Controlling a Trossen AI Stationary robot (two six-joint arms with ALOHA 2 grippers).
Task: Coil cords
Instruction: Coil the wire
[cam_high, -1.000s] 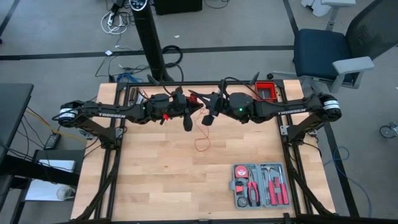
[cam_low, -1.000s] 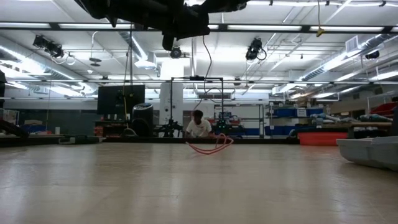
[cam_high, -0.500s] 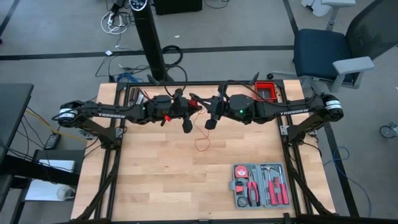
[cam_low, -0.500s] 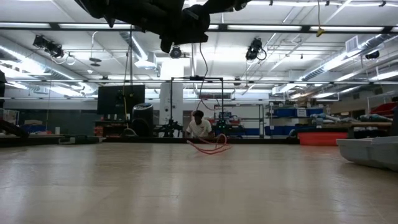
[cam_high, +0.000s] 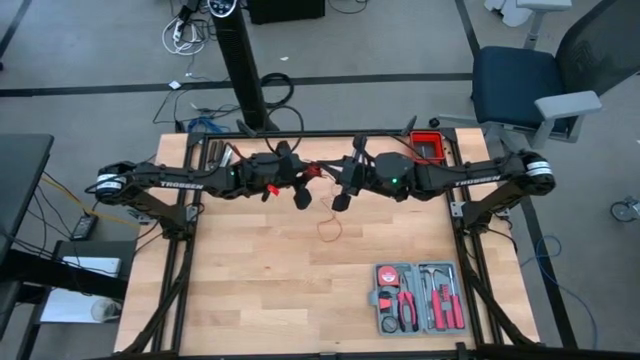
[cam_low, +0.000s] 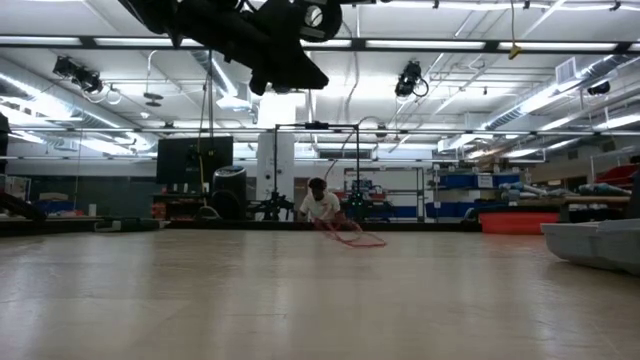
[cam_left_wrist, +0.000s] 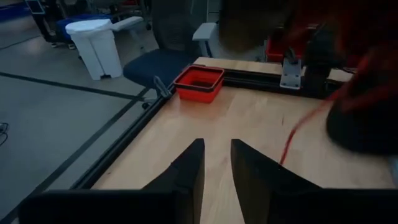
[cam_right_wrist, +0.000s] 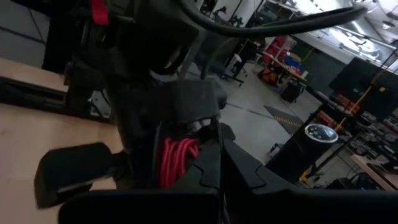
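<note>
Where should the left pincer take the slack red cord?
Grip the red cord at the loop lying flat on the table, below the right pincer holding the bundle. Bring the left pincer straight down: the strand is thin and limp, so pinch across it.

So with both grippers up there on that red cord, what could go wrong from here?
1. The left gripper stands open with nothing between its fingers, so the coil hangs on the right gripper alone and may loosen.
2. The red cord's loose tail lies looped on the table and could tangle when pulled.
</note>
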